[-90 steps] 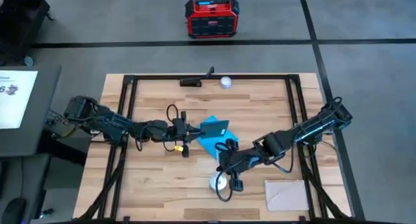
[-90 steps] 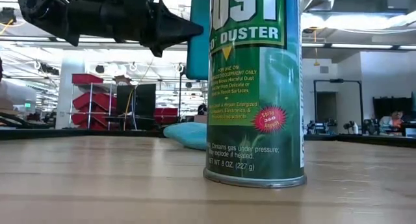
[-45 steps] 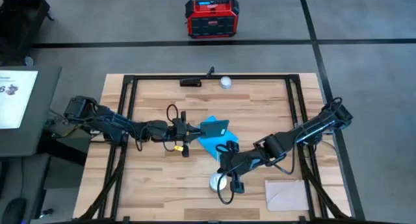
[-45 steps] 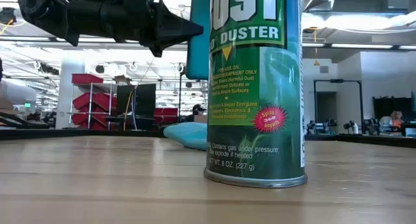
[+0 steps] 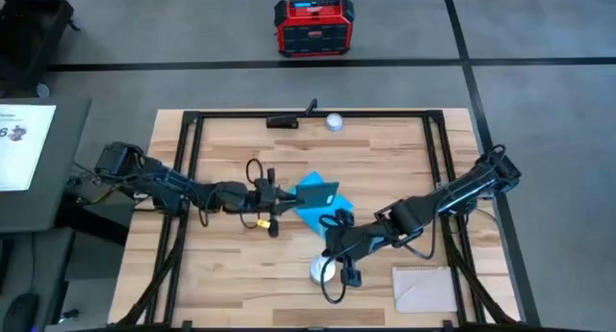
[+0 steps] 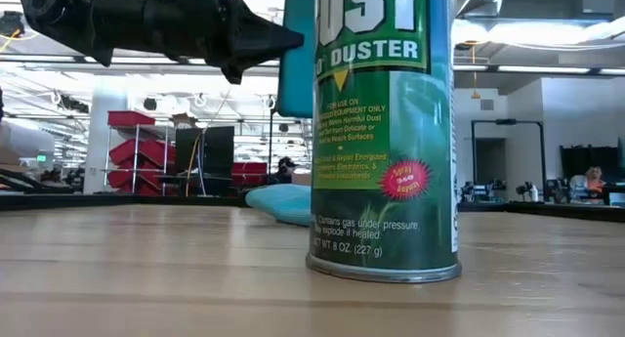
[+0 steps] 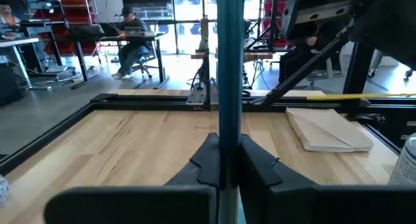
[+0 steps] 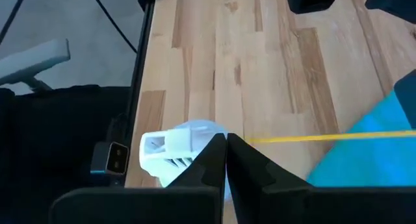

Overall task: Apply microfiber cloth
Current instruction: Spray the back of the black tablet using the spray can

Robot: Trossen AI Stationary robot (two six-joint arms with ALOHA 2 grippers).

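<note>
The dark left gripper point(image 5: 285, 195), clamped edge-on around the rigid dark tablet with the teal back point(image 5: 319, 191), has been shifted slightly toward the left of the high view and a little higher in the low view. The tablet has been carried with it, its edge now a touch farther left beside the green duster can point(image 6: 384, 132).

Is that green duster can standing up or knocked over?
Standing upright. In the low view the duster can rests flat on its base on the table, label reading level.
</note>
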